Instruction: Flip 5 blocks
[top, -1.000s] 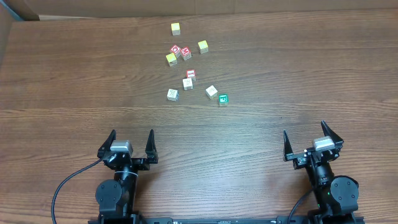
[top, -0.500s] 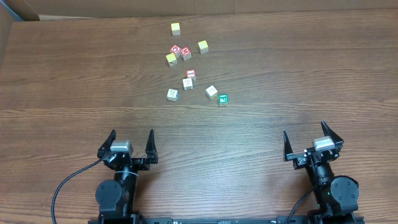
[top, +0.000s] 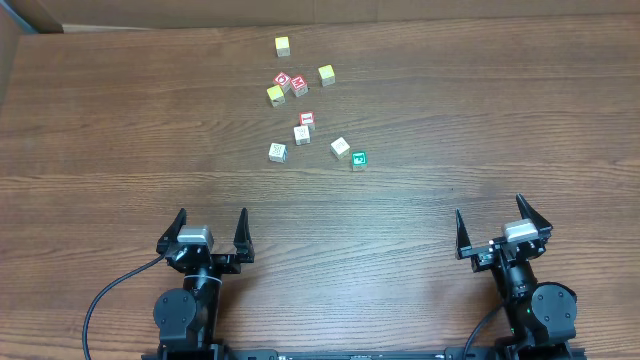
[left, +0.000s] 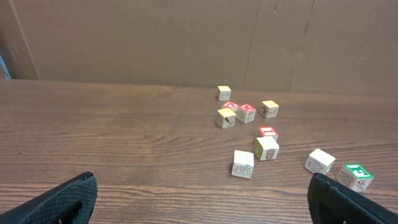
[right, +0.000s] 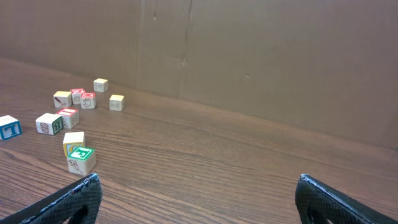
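**A:** How many cubes are on the table (top: 100, 130)?

**B:** Ten, in one loose cluster at the far middle. Five are the blocks to flip. There are three pale ones: the left pale block (top: 277, 152), the middle pale block (top: 302, 133) and the right pale block (top: 340, 147). Then one red-bordered block (top: 307, 120) and one green block (top: 358, 159).

**A:** And the other five?

**B:** Three yellow cubes (top: 283, 46) and two red cubes (top: 299, 87). The red pair sits side by side, farther back than the five.

**A:** How do the five lie together?

**B:** The red-bordered block is just behind the middle pale block. The green block is just beside the right pale block, on its near right. The left pale block stands a little apart.

**A:** The grippers?

**B:** There are two, both at the near edge. The left gripper (top: 212, 215) and the right gripper (top: 489, 207) each have their fingers spread wide, with nothing between them.

**A:** Where are the blocks relative to them?

**B:** Well apart from both. They lie ahead and to the right of the left gripper, and ahead and to the left of the right one. The left pale block is nearest the left gripper, and the green block is nearest the right.
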